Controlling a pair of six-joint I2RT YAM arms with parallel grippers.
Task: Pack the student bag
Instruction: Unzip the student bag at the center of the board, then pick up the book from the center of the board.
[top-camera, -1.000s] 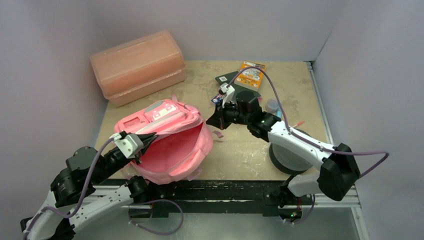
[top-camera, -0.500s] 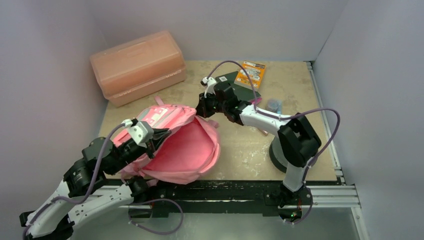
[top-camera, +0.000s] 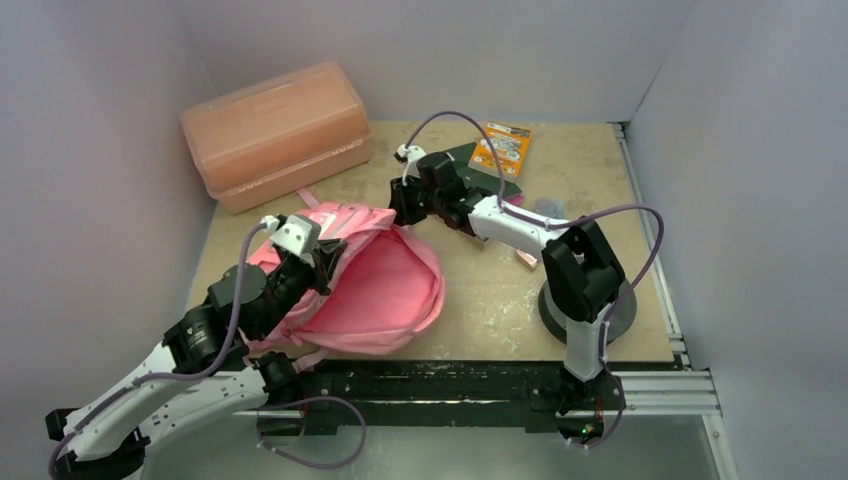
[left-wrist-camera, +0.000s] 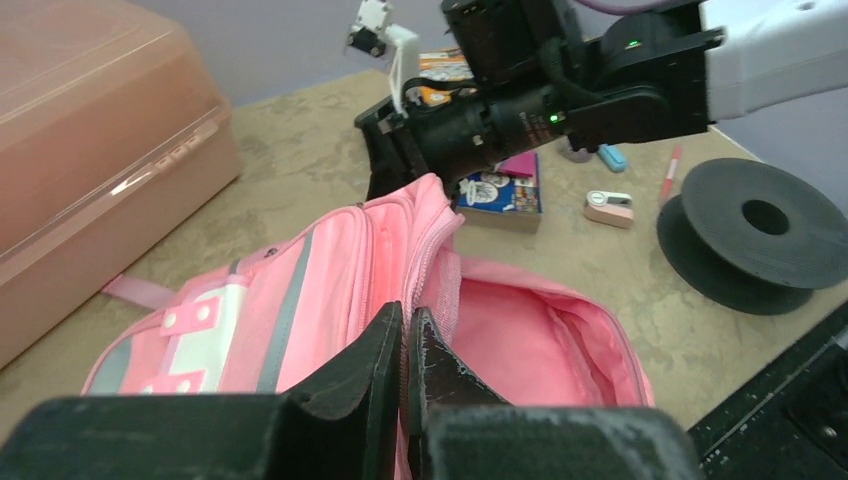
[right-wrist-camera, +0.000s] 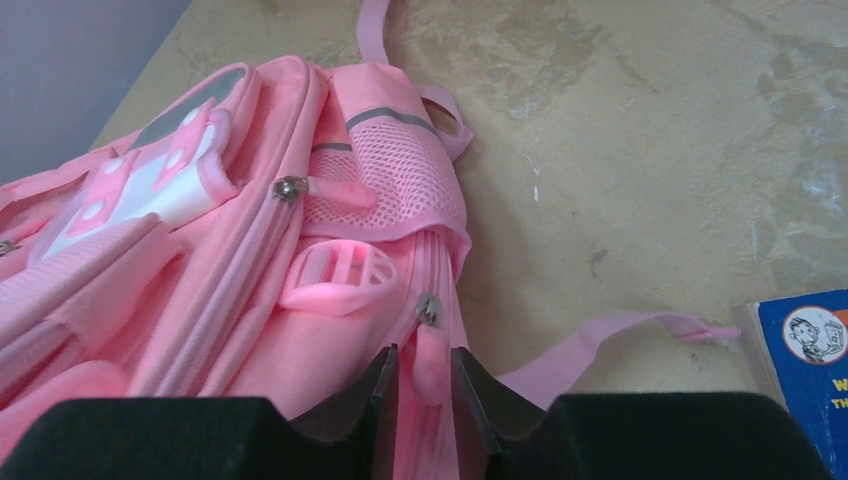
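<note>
L: pinches with left end effector, fingers pressed together on mouth-rim fabric of student bag | R: opens right end effector around pink zip pull at bag's far end | BAG: lies on table, mouth gaping, between both arms | BEYOND BAG: orange box

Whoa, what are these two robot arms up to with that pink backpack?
They are getting the student bag ready for packing. The left tool pinches the rim of its main opening, and the right tool opens around a pink zipper pull at the bag's far end. The main compartment gapes open, and nothing shows inside it. An orange booklet lies on the table beyond, not yet packed.
</note>
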